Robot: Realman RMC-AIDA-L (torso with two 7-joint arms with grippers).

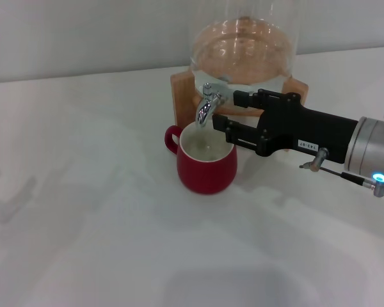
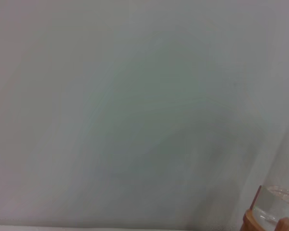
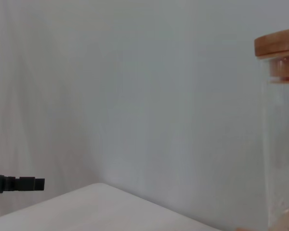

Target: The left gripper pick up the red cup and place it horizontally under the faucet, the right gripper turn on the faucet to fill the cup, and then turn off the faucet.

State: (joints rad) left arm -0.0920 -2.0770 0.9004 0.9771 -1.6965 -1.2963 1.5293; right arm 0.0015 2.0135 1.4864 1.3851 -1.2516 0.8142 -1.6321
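Observation:
The red cup (image 1: 207,161) stands upright on the white table, its loop handle pointing to the robot's left. Its white inside shows a little pale liquid. The chrome faucet (image 1: 208,104) hangs directly over the cup's mouth, fitted to the glass jar (image 1: 243,51) on a wooden stand (image 1: 181,96). My right gripper (image 1: 227,110) reaches in from the right, open, its black fingertips (image 1: 220,124) just beside the faucet and above the cup's rim. One black fingertip (image 3: 19,184) shows in the right wrist view. The left gripper is out of view.
The jar's wooden lid (image 3: 278,44) and glass wall (image 3: 283,144) show in the right wrist view. A corner of the stand (image 2: 260,222) shows in the left wrist view, against a plain wall. White tabletop (image 1: 83,211) stretches left of and in front of the cup.

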